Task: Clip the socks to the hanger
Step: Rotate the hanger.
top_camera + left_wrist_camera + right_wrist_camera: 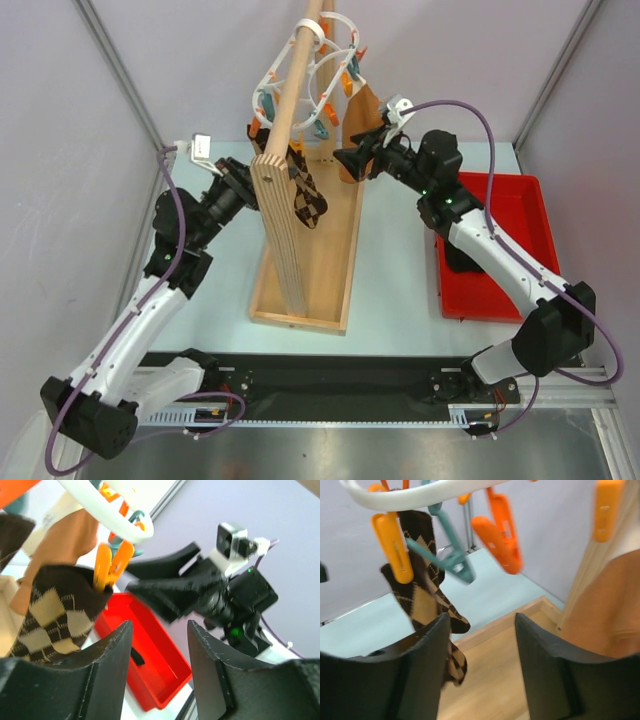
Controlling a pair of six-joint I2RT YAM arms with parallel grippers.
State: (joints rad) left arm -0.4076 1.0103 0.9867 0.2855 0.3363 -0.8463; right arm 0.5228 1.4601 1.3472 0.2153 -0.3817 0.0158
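**Brown argyle and tan hung; third sock next**

The left gripper (159,627) stands part open and empty beside the argyle sock (55,615), which an orange peg (107,567) pins to the hanger (420,497). The tan sock (362,125) hangs further right. The right gripper (481,620), equally open and empty, probably must fetch the dark shape (462,262) in the red tray (510,200).

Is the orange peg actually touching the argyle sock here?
Touching. In the left wrist view, the orange peg bites the top edge of the argyle sock, and the sock hangs from it.
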